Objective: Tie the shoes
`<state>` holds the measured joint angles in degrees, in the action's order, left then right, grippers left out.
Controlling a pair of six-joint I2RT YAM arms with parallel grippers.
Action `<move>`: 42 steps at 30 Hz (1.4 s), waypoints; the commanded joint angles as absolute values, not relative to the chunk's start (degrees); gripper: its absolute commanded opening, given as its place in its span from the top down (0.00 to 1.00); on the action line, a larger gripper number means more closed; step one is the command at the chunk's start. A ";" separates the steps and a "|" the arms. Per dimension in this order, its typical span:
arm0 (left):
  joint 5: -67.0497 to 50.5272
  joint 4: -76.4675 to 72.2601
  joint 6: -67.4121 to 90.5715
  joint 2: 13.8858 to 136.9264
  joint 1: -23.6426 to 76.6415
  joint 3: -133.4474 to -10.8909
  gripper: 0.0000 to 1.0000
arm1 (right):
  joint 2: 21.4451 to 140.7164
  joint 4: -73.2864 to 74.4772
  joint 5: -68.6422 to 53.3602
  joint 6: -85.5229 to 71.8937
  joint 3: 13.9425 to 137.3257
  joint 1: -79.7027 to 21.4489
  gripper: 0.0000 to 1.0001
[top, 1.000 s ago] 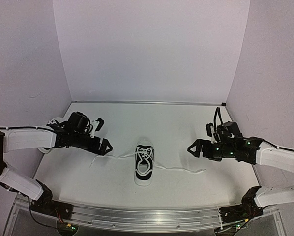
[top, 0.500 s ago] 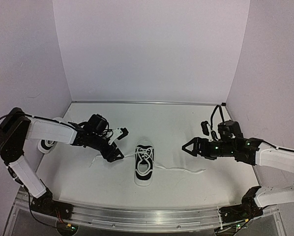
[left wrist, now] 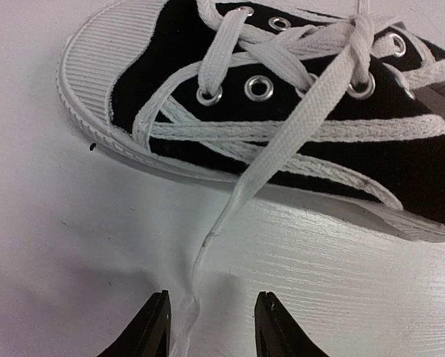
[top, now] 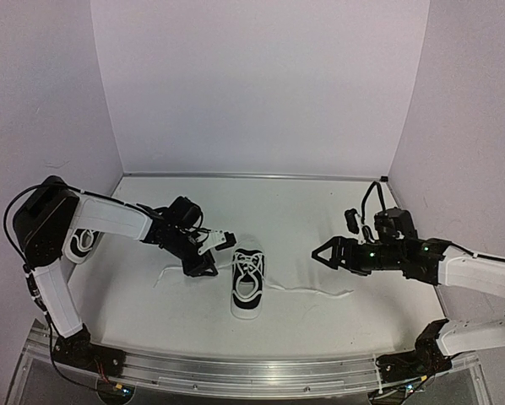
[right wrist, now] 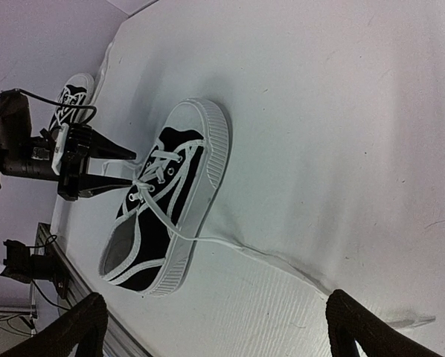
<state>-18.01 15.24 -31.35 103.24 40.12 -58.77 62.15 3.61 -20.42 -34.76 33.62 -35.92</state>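
White tabletop (top: 320, 211), lavender walls behind. Nearest, at lower centre of the overhead view, sits one small black-and-white canvas sneaker (top: 247, 283), laced but with no bow. One loose white lace end (top: 166, 272) trails frame-left and the other lace end (top: 320, 292) frame-right. Just beyond, the left gripper (left wrist: 212, 312) has its fingers spread astride the frame-left end, pinching nothing, and the right gripper (top: 318, 252) gapes, holding nothing. Farther off at mid-left lies the second matching sneaker (top: 81, 243); I cannot tell whether it is tied. Tying looks barely begun. In all there are two sneakers and two grippers.

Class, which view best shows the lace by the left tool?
Left wrist view: the lace runs close-up between the open fingers of the left tool. Top external shows a thin line; right wrist hardly shows it.
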 commanded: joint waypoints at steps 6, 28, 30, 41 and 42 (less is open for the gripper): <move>-17.66 17.09 -35.14 105.88 40.47 -63.47 0.62 | 61.17 2.20 -20.52 -35.61 32.62 -35.77 0.02; -17.73 14.70 -33.50 104.04 41.93 -63.06 1.00 | 63.41 2.20 -20.48 -36.22 33.37 -35.77 0.10; -18.18 14.56 -33.04 102.75 42.54 -62.77 1.00 | 65.00 2.20 -21.07 -36.01 34.30 -35.77 0.14; -24.90 8.59 -28.90 96.52 45.29 -60.82 1.00 | 70.20 -1.57 -24.08 -35.59 38.56 -35.83 0.28; -24.97 8.38 -28.71 96.33 45.54 -60.89 1.00 | 70.74 -2.19 -24.68 -35.69 38.90 -35.82 0.28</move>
